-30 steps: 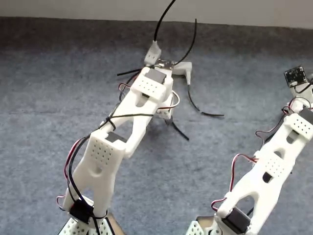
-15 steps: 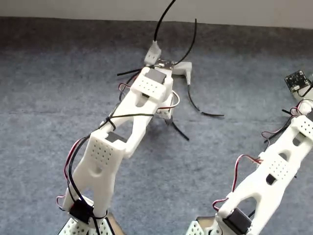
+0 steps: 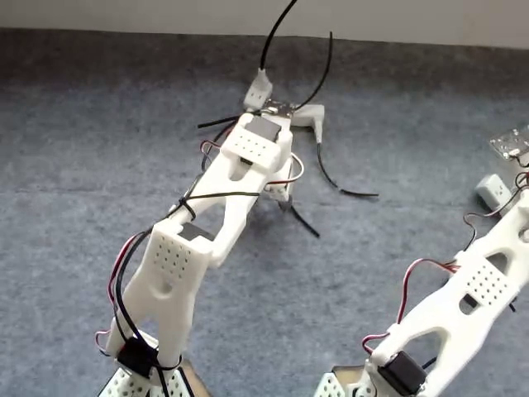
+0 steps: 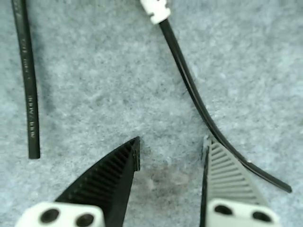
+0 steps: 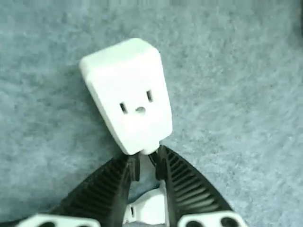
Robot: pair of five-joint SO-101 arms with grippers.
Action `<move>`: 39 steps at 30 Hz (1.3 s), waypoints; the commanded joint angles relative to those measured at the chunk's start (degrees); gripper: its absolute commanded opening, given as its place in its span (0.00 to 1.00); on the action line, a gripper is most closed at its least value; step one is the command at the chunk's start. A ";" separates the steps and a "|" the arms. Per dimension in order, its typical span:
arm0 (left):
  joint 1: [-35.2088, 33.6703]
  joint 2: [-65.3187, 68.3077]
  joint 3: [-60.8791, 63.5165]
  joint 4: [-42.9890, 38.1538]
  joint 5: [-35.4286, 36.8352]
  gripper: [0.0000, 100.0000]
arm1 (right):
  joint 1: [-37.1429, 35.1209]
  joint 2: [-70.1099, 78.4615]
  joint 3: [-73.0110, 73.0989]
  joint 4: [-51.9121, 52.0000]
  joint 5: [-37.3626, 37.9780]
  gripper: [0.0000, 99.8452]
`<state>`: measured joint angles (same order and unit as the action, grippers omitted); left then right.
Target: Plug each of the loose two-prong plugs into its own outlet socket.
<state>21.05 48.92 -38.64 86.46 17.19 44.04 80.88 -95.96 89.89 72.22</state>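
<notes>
A white outlet socket and a white two-prong plug, each with a black cable, lie on the grey carpet at the back centre, just beyond the left arm's head. In the left wrist view my left gripper (image 4: 170, 146) stands open just above bare carpet. The plug's white end (image 4: 155, 9) lies ahead of it, and that plug's cable (image 4: 199, 104) runs past one finger. Another white outlet socket (image 3: 494, 192) lies at the far right. In the right wrist view my right gripper (image 5: 147, 160) is shut, its tips at the near edge of the socket (image 5: 128, 94), whose slots face up.
Loose black cable pieces (image 3: 343, 188) (image 3: 302, 222) lie right of the left arm, and another cable (image 4: 26, 80) lies beside the left gripper. The carpet ends at a pale wall (image 3: 165, 15) at the back. Open carpet lies between the two arms.
The right arm has swung back toward the right edge, uncovering a white outlet socket on the carpet. The left arm and the plug and socket by it have stayed put.
</notes>
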 commanded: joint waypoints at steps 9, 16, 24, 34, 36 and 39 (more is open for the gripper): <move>0.04 -2.77 -0.31 -1.05 0.35 0.21 | 7.08 -6.64 -4.62 -27.82 -22.51 0.23; 0.22 -2.77 -0.22 -0.70 0.35 0.21 | 10.59 -1.71 4.00 -48.40 -10.81 0.26; 0.22 -2.77 -0.22 -0.70 0.35 0.21 | 12.18 6.37 14.90 -77.93 1.23 0.26; 0.13 -2.77 -0.22 -0.70 0.35 0.21 | 9.89 7.78 21.23 -90.24 4.31 0.18; 0.13 -2.77 -0.22 -0.70 0.35 0.21 | 9.63 7.78 21.41 -90.33 4.31 0.11; 0.22 -2.77 -0.22 -0.70 0.35 0.21 | 9.54 7.87 21.41 -90.33 5.63 0.04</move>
<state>21.05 48.92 -38.64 86.46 17.19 55.03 89.93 -74.24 1.45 75.30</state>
